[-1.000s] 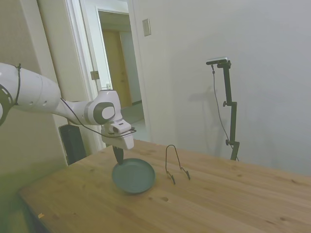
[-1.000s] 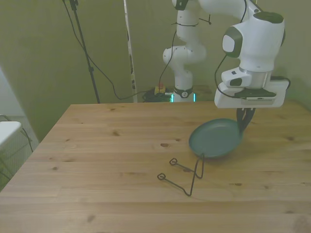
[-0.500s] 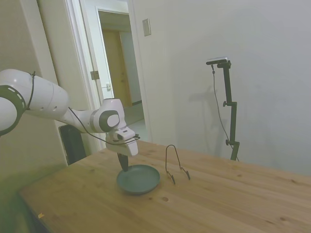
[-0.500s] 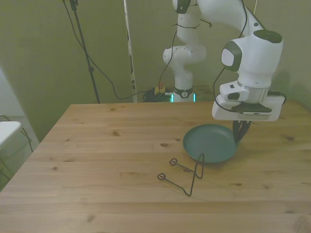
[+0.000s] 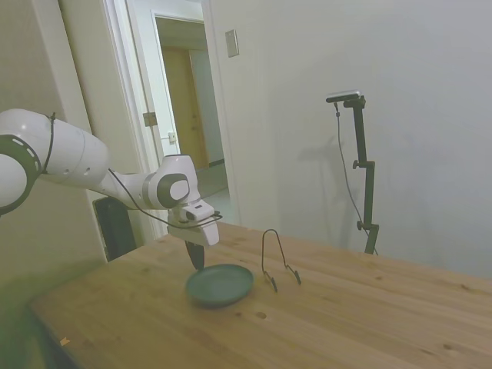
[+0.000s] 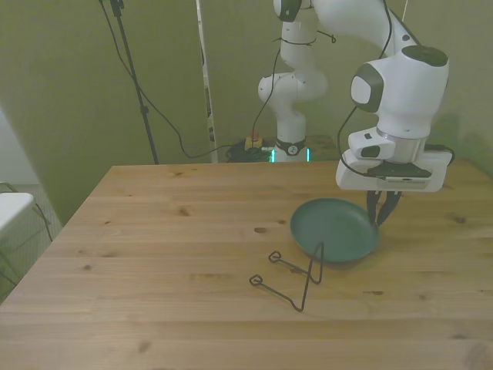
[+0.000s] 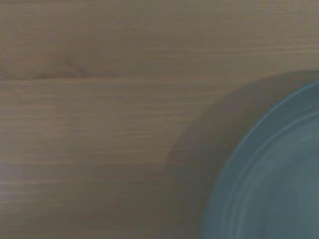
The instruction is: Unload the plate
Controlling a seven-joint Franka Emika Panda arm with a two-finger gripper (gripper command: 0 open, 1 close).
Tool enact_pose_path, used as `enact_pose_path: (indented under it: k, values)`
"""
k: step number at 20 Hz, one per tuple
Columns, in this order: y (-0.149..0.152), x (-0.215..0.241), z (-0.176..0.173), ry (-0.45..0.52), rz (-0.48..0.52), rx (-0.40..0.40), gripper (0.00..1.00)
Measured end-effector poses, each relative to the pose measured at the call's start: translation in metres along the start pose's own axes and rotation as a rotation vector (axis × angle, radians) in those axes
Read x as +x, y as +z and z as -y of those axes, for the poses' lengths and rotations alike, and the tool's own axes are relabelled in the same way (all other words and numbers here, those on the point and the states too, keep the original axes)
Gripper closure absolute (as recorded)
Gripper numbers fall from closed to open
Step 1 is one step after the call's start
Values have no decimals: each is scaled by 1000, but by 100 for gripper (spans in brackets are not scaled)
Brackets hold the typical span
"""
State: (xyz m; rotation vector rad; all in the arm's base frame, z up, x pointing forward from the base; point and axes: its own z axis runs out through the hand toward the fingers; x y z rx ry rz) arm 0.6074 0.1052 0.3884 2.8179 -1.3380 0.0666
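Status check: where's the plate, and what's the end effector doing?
End effector at plate's rim, grip state unclear. Plate flat on table, off wire stand. Nothing in the way.

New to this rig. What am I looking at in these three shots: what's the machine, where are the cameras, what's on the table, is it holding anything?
The machine is one white jointed robot arm ending in a two-finger gripper. One camera stands off the table's side, one faces the robot from across the table, and one sits on the wrist, giving the blurry close-up. On the light wooden table lie two things: a round, shallow grey-green plate, flat on the wood, and a thin dark wire stand beside it, standing empty. The gripper is low at the plate's rim; whether its fingers grip the rim is unclear. The wrist close-up shows the plate's edge and bare wood.
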Motion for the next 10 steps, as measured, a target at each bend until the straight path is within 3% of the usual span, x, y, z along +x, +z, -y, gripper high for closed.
enact_pose_path:
  k: [4, 10]
  values:
    - [-17, 3, 0, 7, -2, 18, 0]
    - [-97, 10, -10, 5, 29, 64, 0]
